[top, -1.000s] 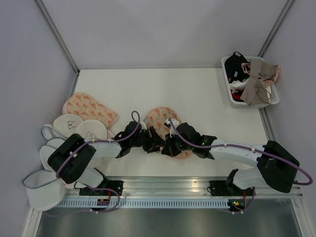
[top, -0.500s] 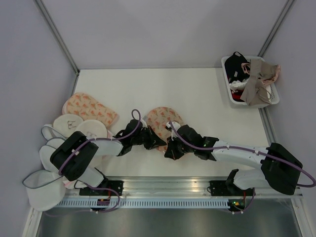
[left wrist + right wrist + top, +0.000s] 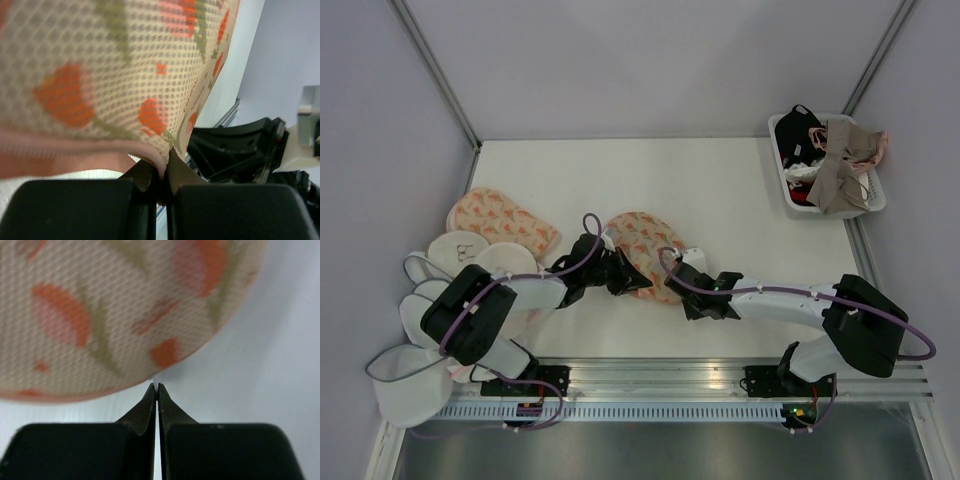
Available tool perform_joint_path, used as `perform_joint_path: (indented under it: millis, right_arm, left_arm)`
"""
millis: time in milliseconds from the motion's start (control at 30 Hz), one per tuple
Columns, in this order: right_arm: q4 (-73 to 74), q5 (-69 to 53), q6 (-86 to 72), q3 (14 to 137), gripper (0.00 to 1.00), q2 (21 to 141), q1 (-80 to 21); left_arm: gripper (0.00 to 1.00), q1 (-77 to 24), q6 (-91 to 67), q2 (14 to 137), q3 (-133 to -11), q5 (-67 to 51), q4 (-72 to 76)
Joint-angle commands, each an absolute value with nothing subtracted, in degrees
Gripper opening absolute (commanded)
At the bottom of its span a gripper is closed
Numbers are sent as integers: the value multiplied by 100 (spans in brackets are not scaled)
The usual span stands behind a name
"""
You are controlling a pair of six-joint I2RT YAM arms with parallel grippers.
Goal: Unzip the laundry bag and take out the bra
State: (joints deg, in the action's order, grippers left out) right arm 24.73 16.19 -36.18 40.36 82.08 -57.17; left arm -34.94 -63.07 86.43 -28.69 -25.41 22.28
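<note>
Left wrist view: showed the left gripper [image 3: 161, 172] pinched tight on the pink trim [image 3: 75, 150] of the laundry bag [image 3: 110, 65], with mesh just above. Found the right gripper [image 3: 157, 389] closed too, tips touching the bag's rounded rim; could not tell whether anything was caught. From above, placed the bag on the table [image 3: 740, 190] between both grippers, long axis slanting far-left to near-right. Saw no bra; judged it inside.

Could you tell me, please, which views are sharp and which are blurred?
Top external view: evenly lit, sharp, no glare. Left wrist view: laundry bag mesh crisp mid-frame, its pink trim soft. Right wrist view: the bag's print blurs toward its rim; the right pincer tips are sharper.
</note>
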Motion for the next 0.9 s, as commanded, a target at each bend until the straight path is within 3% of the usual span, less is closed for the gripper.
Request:
perform_joint_path:
  millis: [0,200,467,500,533,600,633,667,700,867]
  right_arm:
    - [3541,4003,-4253,4438,0,8358,-5432]
    - [3350,4939,-4351,4562,0,8262,-5177]
    - [2673,3843,-3719,4167,1,7937,-5185]
    - [2594,3780,-3709,4123,0,7858,-5186]
    - [2549,3666,-3683,4079,1,7701,-5186]
    - [2531,3525,-3647,3999,0,7551,-5186]
    - [2540,3490,-3647,3982,0,7428,-5194]
    - [2575,3420,-3639,3973,0,7375,-5186]
    - [2593,3402,-3621,3973,0,7348,-5186]
    - [2453,2946,-3437,3946,0,7216,-5186]
  left_arm:
    - [2,-3454,-5732,8446,-3155,-2953,2083]
    - [2,-3454,-5161,8762,-3602,-3515,1679]
    - [2,-3340,-4369,9667,-4806,-3779,1451]
    - [10,-3322,-4238,9972,-5182,-3805,1424]
    - [24,-3296,-4167,10106,-5368,-3797,1363]
    - [60,-3182,-4122,10344,-5791,-3526,1020]
    - [84,-3147,-4122,10432,-5853,-3350,889]
    - [94,-3094,-4166,10407,-5888,-2940,792]
    - [100,-3068,-4210,10363,-5845,-2770,643]
    - [100,-3015,-4745,9425,-5039,-1733,308]
